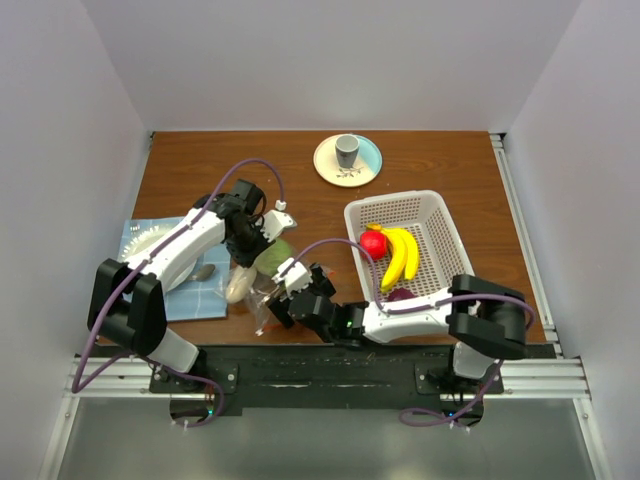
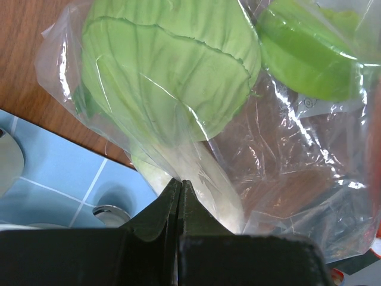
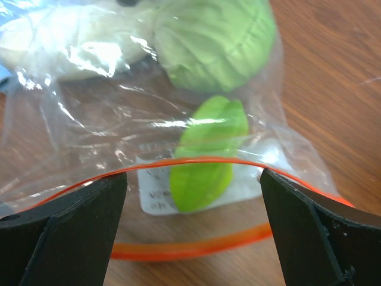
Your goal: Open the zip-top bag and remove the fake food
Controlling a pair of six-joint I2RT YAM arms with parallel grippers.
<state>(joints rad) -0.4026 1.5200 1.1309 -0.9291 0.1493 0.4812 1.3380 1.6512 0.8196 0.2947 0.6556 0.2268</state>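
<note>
At open mouth of zip-top bag (image 3: pixel 77 137): right gripper (image 3: pixel 191 182) hovering, jaws wide apart; left gripper (image 2: pixel 180 186) pinching bag film, jaws together. Best reaching straight in for green piece (image 3: pixel 208 128), clearing orange zip strip (image 3: pixel 149 164).

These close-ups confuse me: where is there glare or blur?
Left wrist view: white glare streaks across the zip-top bag, the green cabbage inside sharp. Right wrist view: the cream piece at the back out of focus, glare on the film. Top view: even light, only soft shadows on the table.
</note>
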